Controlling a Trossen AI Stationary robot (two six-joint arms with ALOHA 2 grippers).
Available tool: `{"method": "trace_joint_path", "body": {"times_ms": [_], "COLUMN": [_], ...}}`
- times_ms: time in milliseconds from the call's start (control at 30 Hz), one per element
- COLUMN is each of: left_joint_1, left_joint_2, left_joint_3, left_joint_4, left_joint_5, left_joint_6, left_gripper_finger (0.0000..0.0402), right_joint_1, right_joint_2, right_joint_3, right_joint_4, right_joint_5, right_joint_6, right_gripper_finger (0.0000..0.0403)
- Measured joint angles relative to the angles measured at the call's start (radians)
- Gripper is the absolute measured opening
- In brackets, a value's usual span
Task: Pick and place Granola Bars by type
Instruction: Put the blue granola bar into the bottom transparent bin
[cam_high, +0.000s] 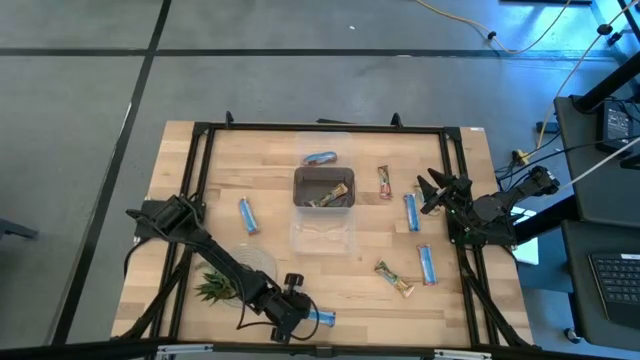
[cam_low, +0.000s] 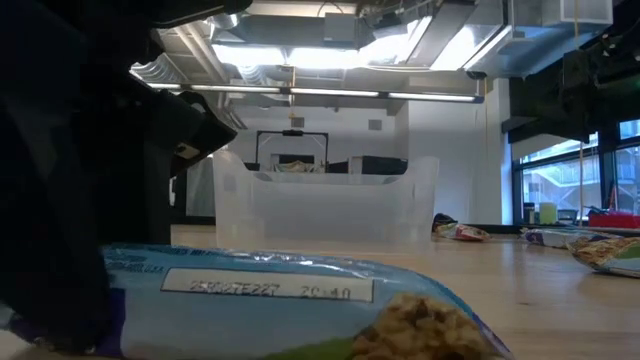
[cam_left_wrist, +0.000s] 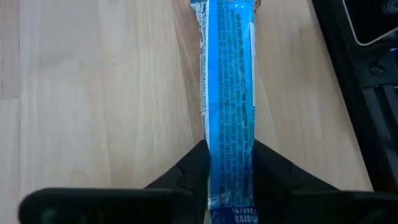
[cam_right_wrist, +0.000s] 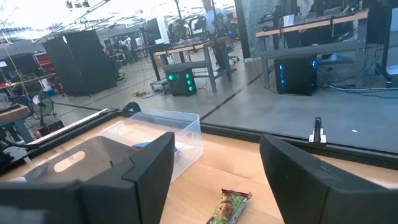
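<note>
1. I see my left gripper (cam_high: 305, 315) low at the near edge of the pale wooden table (cam_high: 227, 237), its two dark fingers (cam_left_wrist: 186, 177) pressed against both sides of a shiny blue-wrapped granola bar (cam_left_wrist: 229, 106), so the pincer is clamped on it.
2. That held bar (cam_high: 322, 318) lies flat on the wood, sticking out ahead of the fingers; in the low view it fills the foreground (cam_low: 290, 305).
3. My right gripper (cam_high: 432, 190) waits at the right side of the table, its fingers (cam_right_wrist: 146, 168) spread well apart with nothing between them.
4. At mid-table stand three bins in a row: a far clear plastic bin (cam_high: 322, 150) holding a blue-wrapped bar (cam_high: 320, 158), a dark brown bin (cam_high: 300, 185) holding brown/gold bars (cam_high: 332, 196), and a near clear bin (cam_high: 322, 238) whose contents I cannot make out.
5. Loose on the table: a blue bar (cam_high: 247, 215) left of the bins, a brown and reddish bar (cam_high: 384, 182) to their right, two more blue bars (cam_high: 411, 212) and (cam_high: 427, 264) near the right gripper, and a gold bar (cam_high: 395, 279) toward the near right.
6. A small green potted plant (cam_high: 218, 287) sits beside the left arm.
</note>
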Motion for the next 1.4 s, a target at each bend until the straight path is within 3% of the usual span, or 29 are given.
{"method": "trace_joint_path", "body": {"times_ms": [233, 500, 800, 1000, 1400], "left_joint_1": [0.02, 0.111, 0.259, 0.379, 0.52], "left_joint_2": [-0.044, -0.205, -0.371, -0.368, -0.245], "left_joint_3": [-0.003, -0.002, -0.001, -0.001, -0.003], "left_joint_4": [-0.042, -0.129, -0.22, -0.349, -0.381], "left_joint_5": [0.08, 0.077, -0.079, -0.076, 0.039], "left_joint_6": [-0.034, -0.044, 0.096, 0.096, 0.176], "left_gripper_finger": [0.0084, 0.0077, 0.0081, 0.0078, 0.008], "right_joint_1": [0.0, 0.0, 0.0, 0.0, 0.0], "right_joint_2": [0.0, 0.0, 0.0, 0.0, 0.0], "right_joint_3": [0.0, 0.0, 0.0, 0.0, 0.0], "right_joint_4": [0.0, 0.001, 0.002, 0.006, 0.012], "right_joint_5": [0.0, -0.001, -0.003, -0.013, -0.041], "right_joint_6": [0.001, 0.013, 0.106, 0.106, 0.178], "right_gripper_finger": [0.0239, 0.0239, 0.0239, 0.0239, 0.0239]}}
